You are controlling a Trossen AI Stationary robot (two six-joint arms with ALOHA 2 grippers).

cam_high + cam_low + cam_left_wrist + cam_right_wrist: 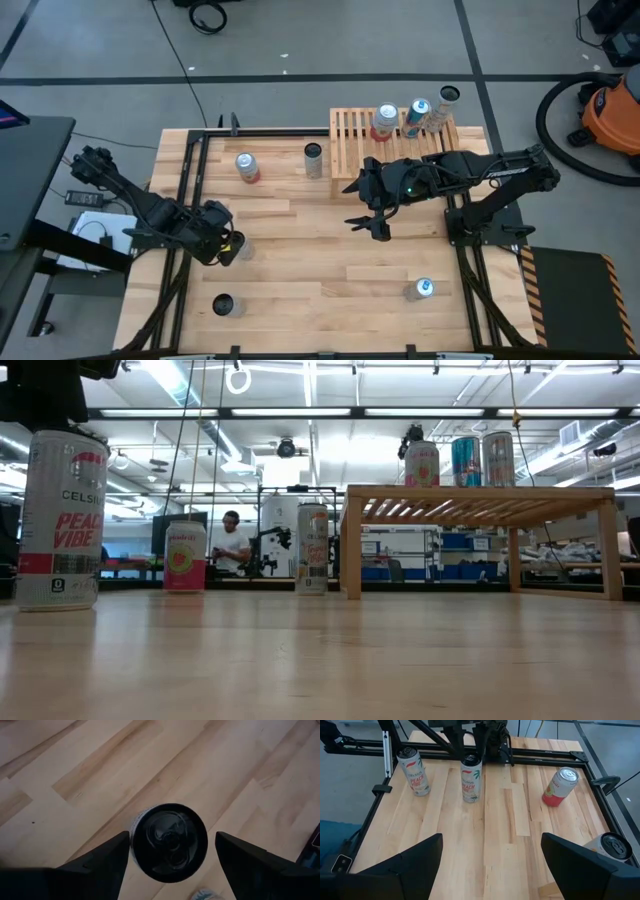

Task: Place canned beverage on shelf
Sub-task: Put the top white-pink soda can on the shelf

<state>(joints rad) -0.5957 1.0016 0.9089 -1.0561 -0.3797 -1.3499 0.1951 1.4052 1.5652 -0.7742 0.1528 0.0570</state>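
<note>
Black-topped can [169, 842] stands upright on the wood table [300, 250], directly btwn the left gripper [232, 248] fingers, which flank it w/ a gap each side, not clamped. Right gripper [369, 224] hangs spread & empty over mid-table, just in front of the shelf [352, 140], where three cans [412, 118] stand at the far right.

Big white Peach Vibe can [60, 520] sits right up close on the tabletop [320, 660]. Further back there's a pink can [185, 557] and a tall pale one [312, 549] just beside the shelf [478, 502], which has three cans [460, 461] on top. Person [232, 546] way in the back.
</note>
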